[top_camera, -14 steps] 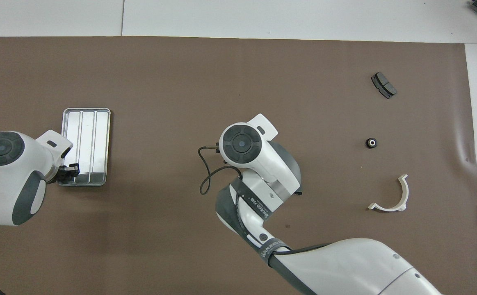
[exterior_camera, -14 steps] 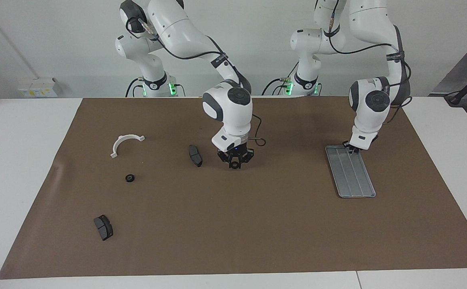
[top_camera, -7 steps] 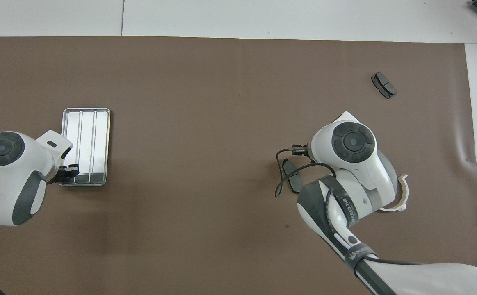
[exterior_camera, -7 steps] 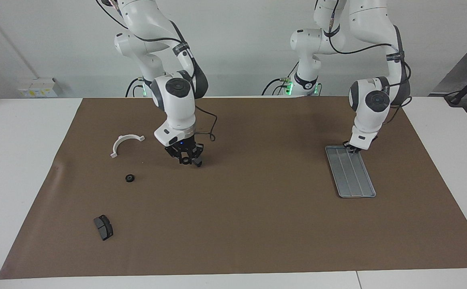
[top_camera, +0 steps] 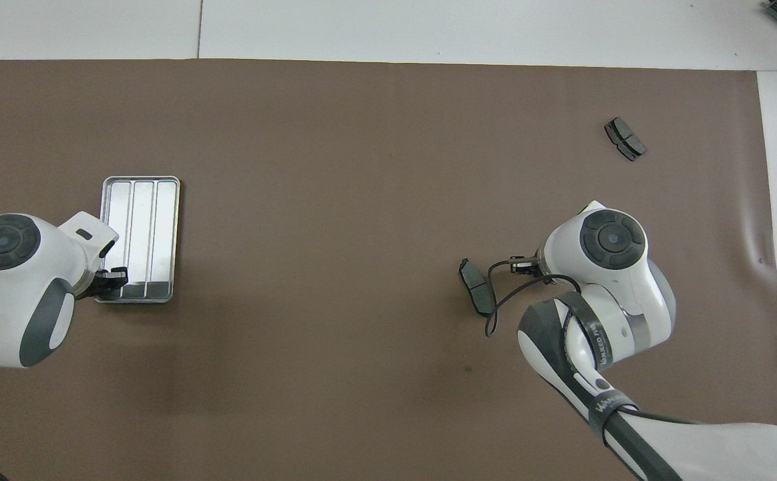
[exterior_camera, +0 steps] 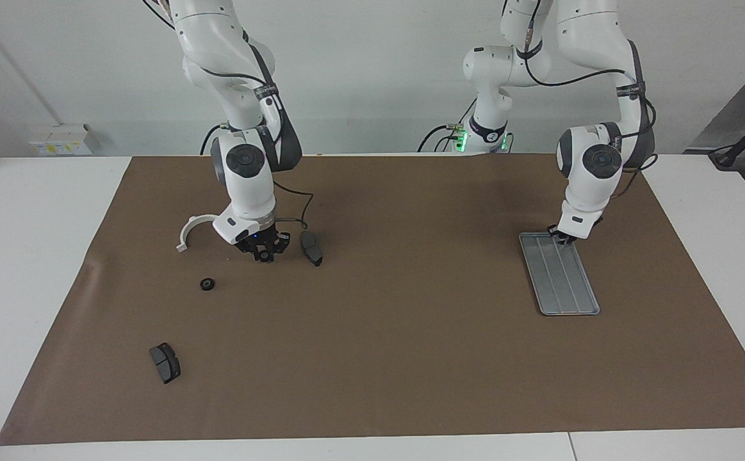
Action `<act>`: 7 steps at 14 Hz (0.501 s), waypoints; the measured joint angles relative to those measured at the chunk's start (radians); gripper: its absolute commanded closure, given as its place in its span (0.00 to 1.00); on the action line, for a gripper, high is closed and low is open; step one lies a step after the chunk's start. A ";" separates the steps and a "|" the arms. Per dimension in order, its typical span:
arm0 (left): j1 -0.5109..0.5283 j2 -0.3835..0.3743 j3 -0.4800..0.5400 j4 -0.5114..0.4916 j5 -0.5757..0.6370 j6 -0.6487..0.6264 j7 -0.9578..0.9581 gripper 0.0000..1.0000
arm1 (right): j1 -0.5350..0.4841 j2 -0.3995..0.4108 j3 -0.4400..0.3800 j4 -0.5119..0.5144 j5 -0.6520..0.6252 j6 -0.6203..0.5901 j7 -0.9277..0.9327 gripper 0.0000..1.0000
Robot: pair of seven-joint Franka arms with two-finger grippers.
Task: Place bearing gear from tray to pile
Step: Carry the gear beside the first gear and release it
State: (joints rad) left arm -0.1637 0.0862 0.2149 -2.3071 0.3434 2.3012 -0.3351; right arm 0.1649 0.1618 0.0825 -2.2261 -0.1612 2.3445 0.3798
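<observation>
Black bearing gear (exterior_camera: pixel 207 283) on mat, near right end effector.

Left gripper (exterior_camera: pixel 563 238) low, wrist tilted, fingertips closed. Right gripper (exterior_camera: pixel 264 251) low, pointing down from its bent white arm.

White table (exterior_camera: pixel 26 256) under a brown mat (exterior_camera: pixel 410 358), plain white wall (exterior_camera: pixel 378 64) above
</observation>
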 measured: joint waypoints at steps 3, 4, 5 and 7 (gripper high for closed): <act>-0.016 0.006 -0.011 0.098 0.006 -0.084 -0.005 0.90 | -0.001 -0.010 0.000 -0.014 0.032 0.000 0.000 0.00; -0.041 0.012 -0.015 0.143 0.003 -0.124 -0.024 0.90 | -0.001 -0.013 0.000 -0.014 0.036 0.000 0.000 0.00; -0.075 0.019 -0.019 0.182 -0.021 -0.147 -0.054 0.90 | -0.002 -0.015 0.000 -0.014 0.038 0.000 0.000 0.00; -0.155 0.040 -0.024 0.228 -0.139 -0.146 -0.119 0.90 | -0.002 -0.021 0.000 -0.011 0.039 0.000 0.000 0.00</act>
State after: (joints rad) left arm -0.3192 0.1259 0.1904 -2.0787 0.2040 2.1551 -0.4544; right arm 0.1626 0.1405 0.0827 -2.2374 -0.1226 2.3446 0.3798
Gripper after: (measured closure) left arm 0.753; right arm 0.026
